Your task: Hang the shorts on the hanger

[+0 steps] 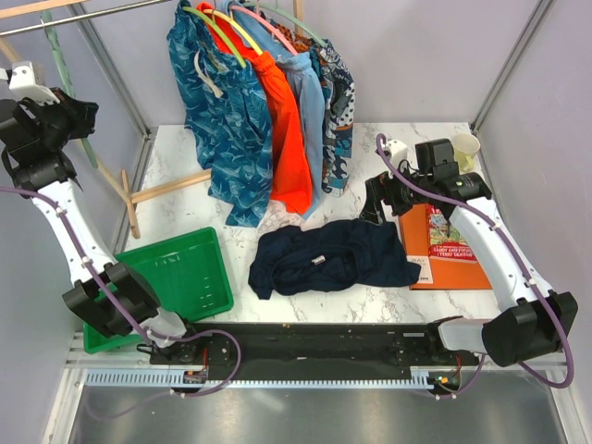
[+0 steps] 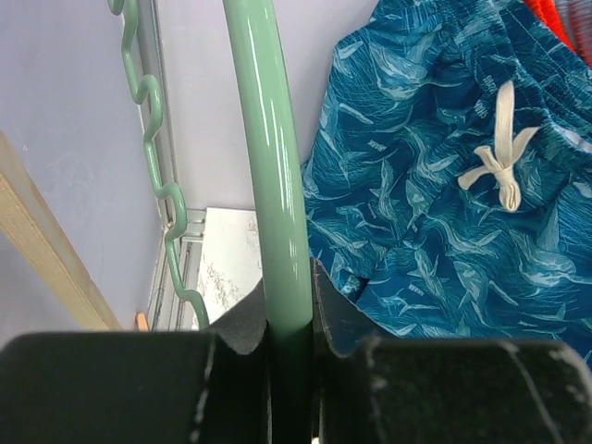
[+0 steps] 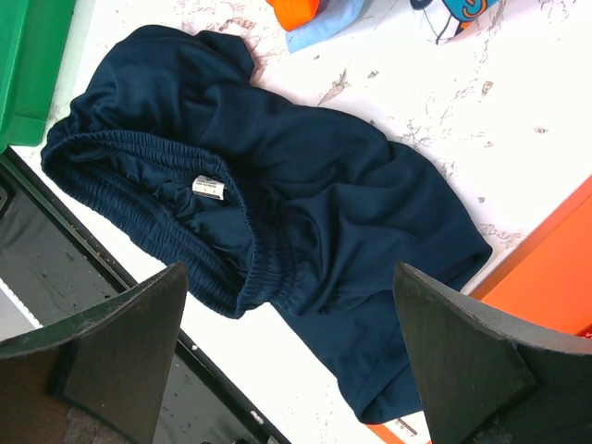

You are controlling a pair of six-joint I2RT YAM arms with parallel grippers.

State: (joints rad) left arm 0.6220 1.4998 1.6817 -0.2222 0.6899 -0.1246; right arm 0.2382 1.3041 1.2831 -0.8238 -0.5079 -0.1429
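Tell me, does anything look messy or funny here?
Yes. The navy shorts lie crumpled in a heap on the table, with their tag showing, while the other clothes hang up behind. The mint hanger is clamped in the left gripper off to the side, with nothing on it.

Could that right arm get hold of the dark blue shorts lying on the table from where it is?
Probably yes: its jaws hang open well above the shorts, with nothing lying on them or in between.
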